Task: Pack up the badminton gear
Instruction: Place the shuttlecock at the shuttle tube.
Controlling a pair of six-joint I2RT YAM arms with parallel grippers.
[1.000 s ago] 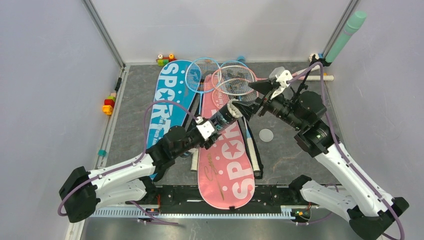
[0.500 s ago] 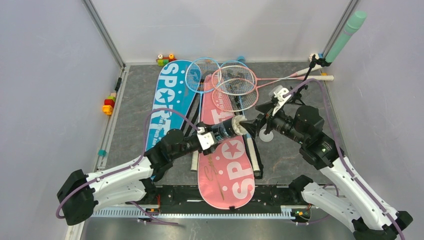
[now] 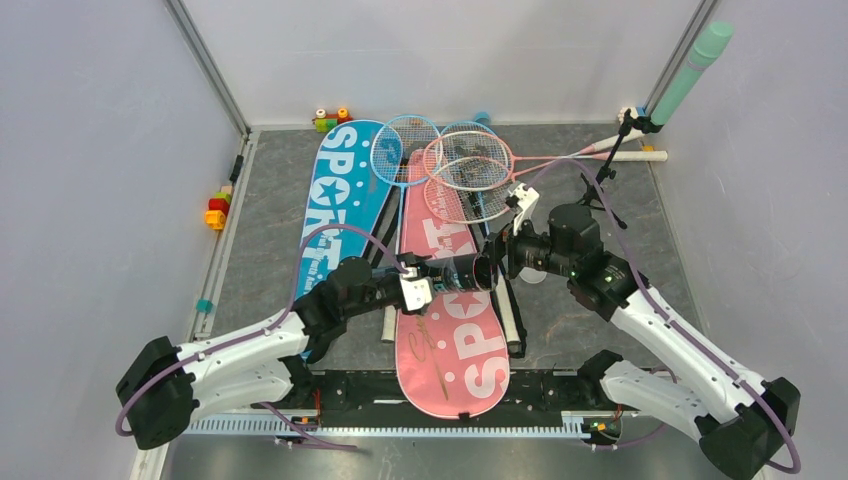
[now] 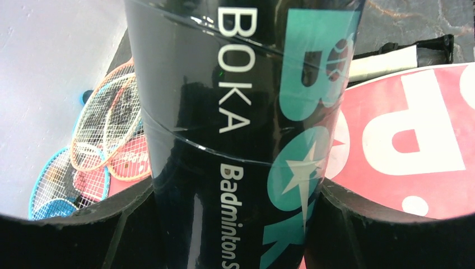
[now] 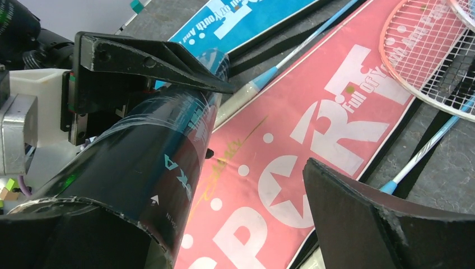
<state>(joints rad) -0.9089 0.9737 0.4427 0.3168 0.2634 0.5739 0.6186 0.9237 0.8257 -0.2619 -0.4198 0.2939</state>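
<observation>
The left end effector is closed on the dark tube and holds it level above the pink bag, apparently to present its free end. The right end effector stands wide open at that end, gripping nothing.

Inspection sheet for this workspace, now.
Surface: dark grey marbled table.
Job's things: blue "SPORT" racket bag and pink "SPORT" racket bag lie flat; blue and pink rackets piled at their far ends; dark cylindrical tube held over the pink bag.
Clutter: small coloured toy blocks at left edge; black tripod stand far right.
Grippers: left gripper shut on the tube; right gripper open at its end.
Cables: purple cables loop along both arms.
Surroundings: pale walls; teal cylinder in far right corner.
</observation>
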